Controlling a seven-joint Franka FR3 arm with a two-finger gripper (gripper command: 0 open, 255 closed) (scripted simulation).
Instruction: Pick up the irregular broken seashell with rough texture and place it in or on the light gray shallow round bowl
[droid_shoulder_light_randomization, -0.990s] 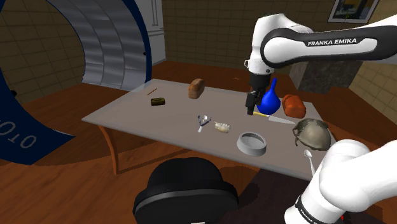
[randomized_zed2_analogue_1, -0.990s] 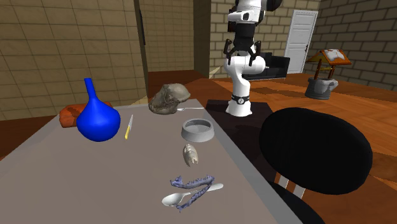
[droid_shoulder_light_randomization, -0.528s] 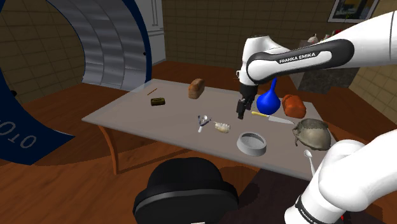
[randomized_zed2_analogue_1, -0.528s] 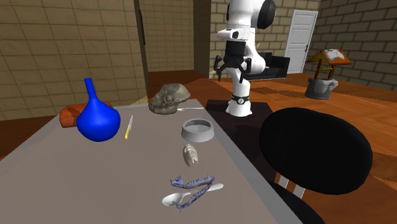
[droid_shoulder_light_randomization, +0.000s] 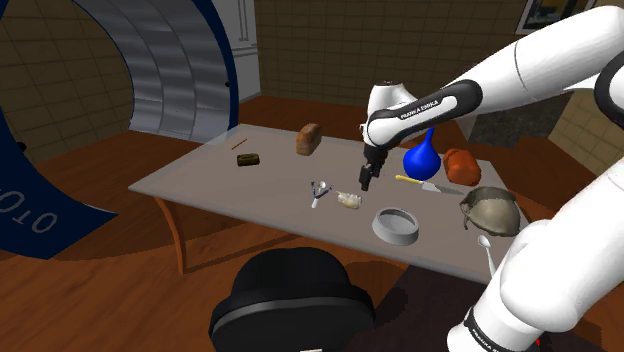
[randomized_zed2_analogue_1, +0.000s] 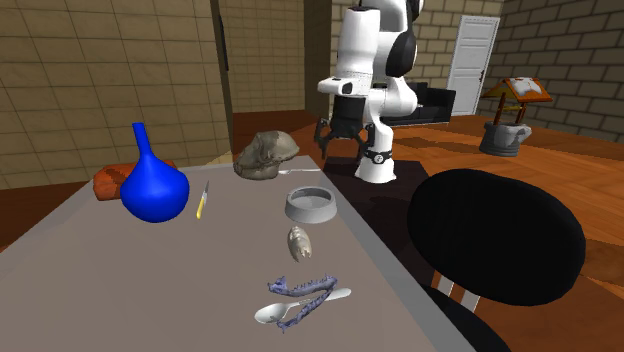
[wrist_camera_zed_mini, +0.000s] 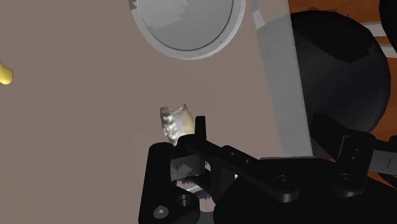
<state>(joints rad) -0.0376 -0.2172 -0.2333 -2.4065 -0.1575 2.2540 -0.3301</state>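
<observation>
One rough pale seashell (droid_shoulder_light_randomization: 348, 200) sits on the grey surface (droid_shoulder_light_randomization: 220, 175), near the light grey bowl (droid_shoulder_light_randomization: 395, 237) but not touching it. The black hand (droid_shoulder_light_randomization: 365, 180) hovers high above the shell, fingers spread wide apart, nothing between them.

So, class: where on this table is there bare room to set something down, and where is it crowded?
Bare: the table end between the dark box and the spoon. Crowded: shell, bowl, blue vase and knife sit close, with the end effector over the shell.
</observation>
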